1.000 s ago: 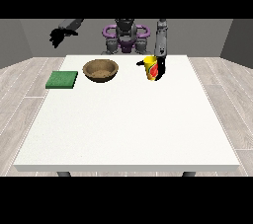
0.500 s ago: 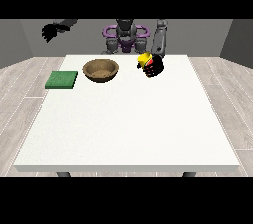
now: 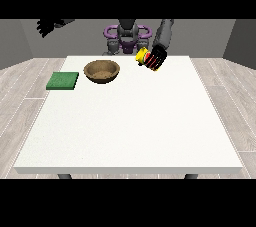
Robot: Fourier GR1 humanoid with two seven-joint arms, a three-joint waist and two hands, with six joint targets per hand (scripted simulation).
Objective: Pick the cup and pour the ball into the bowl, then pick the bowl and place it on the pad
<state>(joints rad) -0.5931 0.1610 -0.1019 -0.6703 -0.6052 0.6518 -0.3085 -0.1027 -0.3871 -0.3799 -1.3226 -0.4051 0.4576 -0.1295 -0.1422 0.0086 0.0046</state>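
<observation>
A yellow cup (image 3: 143, 56) with red on it is held above the table's far edge, tipped over toward the view's left. The black hand at the view's right (image 3: 156, 59) is curled round it. A brown wooden bowl (image 3: 102, 70) stands on the table to the left of the cup, a short gap away. A flat green pad (image 3: 63, 80) lies further left near the table's left edge. The hand at the view's left (image 3: 45, 26) is raised high and off to the side, away from everything. No ball shows.
The white table (image 3: 130, 121) stretches wide toward the camera. The robot's torso (image 3: 127, 38) stands behind the far edge.
The hand at the view's right has lifted the cup, carried it left toward the bowl and tilted it. The hand at the view's left has risen and swung outward.
</observation>
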